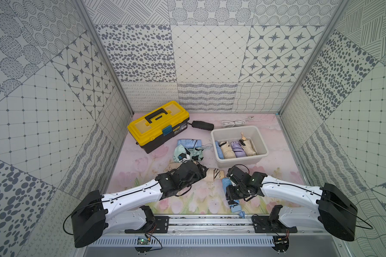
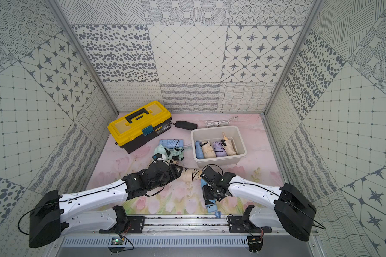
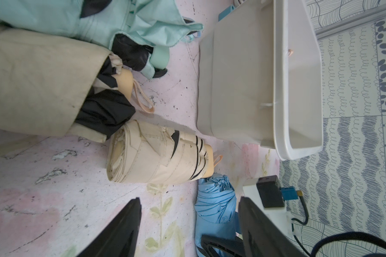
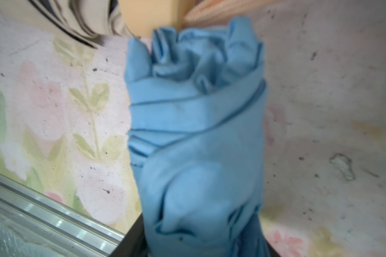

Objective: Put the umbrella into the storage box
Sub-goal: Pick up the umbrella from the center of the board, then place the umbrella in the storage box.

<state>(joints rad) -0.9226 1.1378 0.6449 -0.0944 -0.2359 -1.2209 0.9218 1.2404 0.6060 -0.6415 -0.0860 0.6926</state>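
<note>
The umbrella (image 4: 196,133) is laid flat, long axis pointing toward the box (image 1: 239,162). It is straddled by the right gripper (image 4: 198,242); whether it is gripped cannot be told. The left gripper (image 3: 188,201) is held wide, empty.

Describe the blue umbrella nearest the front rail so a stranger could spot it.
Find the white rectangular plastic storage tub on the floral mat, then look from it toward the front metal rail. There a sky-blue folded umbrella lies lengthways, pointing at the rail. It alone lies outside the tub beside the handle end of the cream black-striped umbrella.
</note>
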